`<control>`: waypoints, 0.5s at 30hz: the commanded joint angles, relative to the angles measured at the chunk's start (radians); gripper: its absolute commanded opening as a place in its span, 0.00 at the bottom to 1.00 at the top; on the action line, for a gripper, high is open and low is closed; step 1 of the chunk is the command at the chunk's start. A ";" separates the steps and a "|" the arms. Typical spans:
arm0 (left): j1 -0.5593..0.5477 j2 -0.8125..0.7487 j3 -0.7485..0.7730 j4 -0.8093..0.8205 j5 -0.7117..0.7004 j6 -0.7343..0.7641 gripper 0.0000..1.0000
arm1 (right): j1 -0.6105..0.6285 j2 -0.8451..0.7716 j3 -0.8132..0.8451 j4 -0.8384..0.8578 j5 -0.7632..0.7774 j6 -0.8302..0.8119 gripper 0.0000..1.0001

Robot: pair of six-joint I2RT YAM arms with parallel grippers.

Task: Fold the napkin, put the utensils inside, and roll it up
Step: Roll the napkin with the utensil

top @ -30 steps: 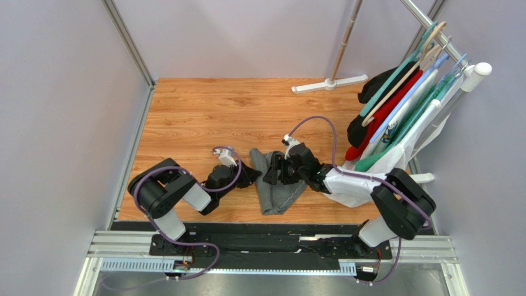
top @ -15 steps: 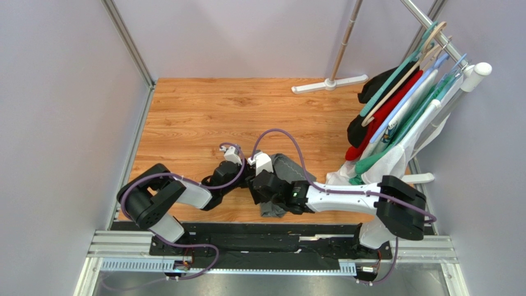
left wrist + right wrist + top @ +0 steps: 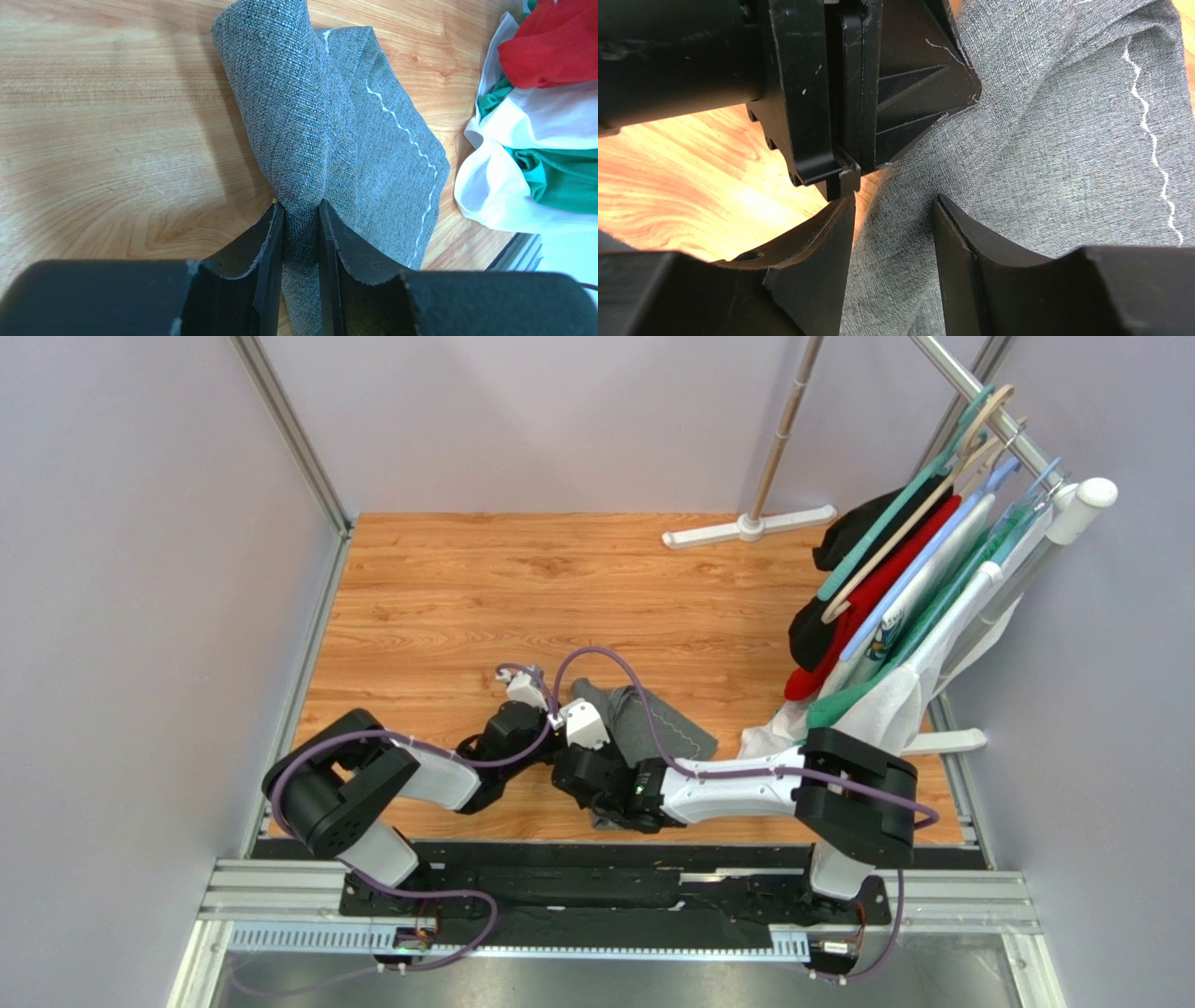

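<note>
One table [image 3: 463, 588] is carrying everything. One napkin [image 3: 666, 728] is lying by the middle of its near edge. Two arms are reaching over it, the left arm [image 3: 442, 781] and the right arm [image 3: 744, 781]. They are carrying two grippers, the left gripper [image 3: 300, 213] and the right gripper [image 3: 892, 210]. One rack [image 3: 968, 385] is standing at the right edge, bearing several hangers [image 3: 912, 490] too crowded for counting. One red garment [image 3: 884, 588], one black garment [image 3: 859, 532] and one white cloth [image 3: 870, 721] are showing there. One pole stand [image 3: 751, 525] is resting at the far edge.
</note>
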State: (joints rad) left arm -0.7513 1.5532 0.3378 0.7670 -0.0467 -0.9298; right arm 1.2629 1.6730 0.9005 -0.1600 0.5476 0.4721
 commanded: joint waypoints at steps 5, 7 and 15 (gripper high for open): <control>-0.008 -0.047 -0.003 -0.009 -0.016 0.026 0.00 | 0.015 0.076 0.031 -0.044 0.022 0.051 0.45; -0.008 -0.053 -0.006 -0.012 -0.019 0.028 0.00 | 0.016 0.096 0.032 -0.055 0.006 0.060 0.44; -0.011 -0.077 -0.019 -0.014 -0.004 0.008 0.00 | 0.013 0.197 0.069 -0.128 -0.011 0.131 0.35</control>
State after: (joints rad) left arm -0.7433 1.5276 0.3279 0.7185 -0.0666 -0.9398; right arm 1.2812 1.7710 0.9604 -0.1787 0.6132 0.5346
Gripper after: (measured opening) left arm 0.291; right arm 0.389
